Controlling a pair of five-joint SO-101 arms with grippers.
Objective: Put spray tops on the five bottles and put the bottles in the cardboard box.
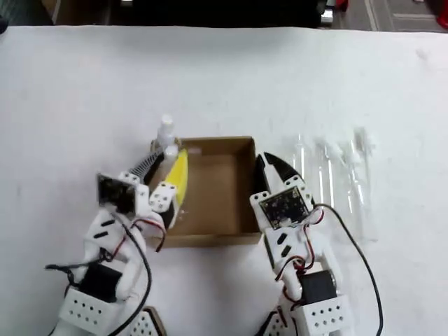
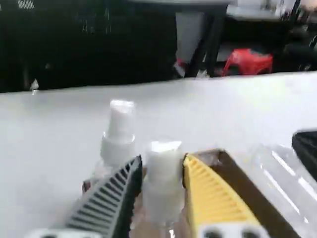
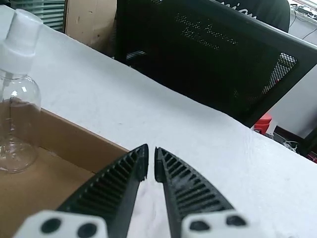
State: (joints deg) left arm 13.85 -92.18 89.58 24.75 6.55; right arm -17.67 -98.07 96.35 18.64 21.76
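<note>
Setting: an office-type robotics workroom. Indicators:
- A left arm point(image 1: 105, 280) and a right arm point(image 1: 311, 294), with bare circuit boards and loose wires, stand side by side at a white table point(image 1: 210, 77).
- A black mesh office chair point(image 3: 208, 54) stands behind the table.
- A red stool point(image 2: 247, 62), dark desk legs point(image 2: 210, 34) and cables point(image 3: 303, 9) occupy the background.

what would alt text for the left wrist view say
The left gripper, one finger black and one yellow, is shut on a white spray top. A bottle with its top on stands behind, by a corner of the cardboard box, with the white table beyond.
</note>
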